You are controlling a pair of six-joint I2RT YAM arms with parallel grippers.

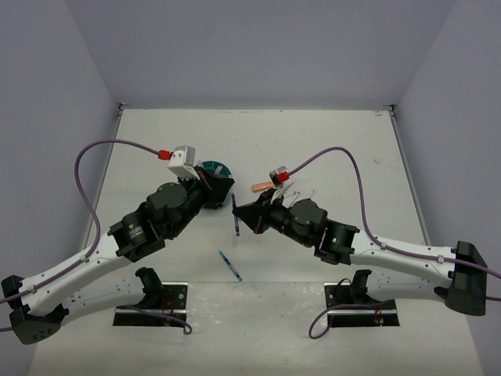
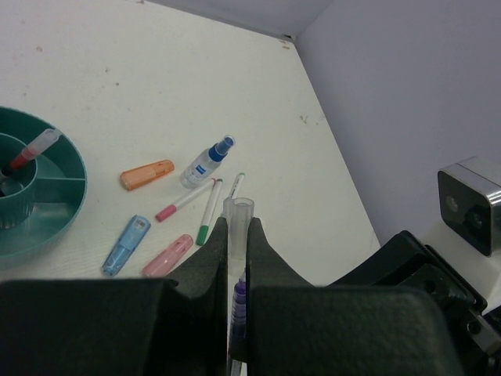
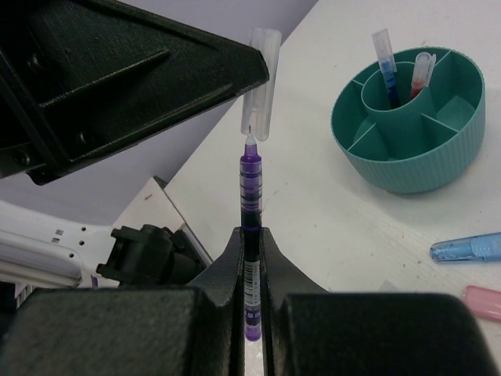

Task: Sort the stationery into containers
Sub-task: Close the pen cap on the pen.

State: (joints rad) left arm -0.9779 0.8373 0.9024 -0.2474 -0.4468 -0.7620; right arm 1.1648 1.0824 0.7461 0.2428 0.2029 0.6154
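Right tool (image 3: 250, 233), pen (image 3: 249, 184) tip toward cap (image 3: 261, 82)

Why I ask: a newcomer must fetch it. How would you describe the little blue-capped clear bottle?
Find the round teal plastic organizer on the white table. Among the pens and markers scattered beside it, the small clear bottle lies next to the stubby orange marker. It alone has a colourless body, a label and a dark blue top.
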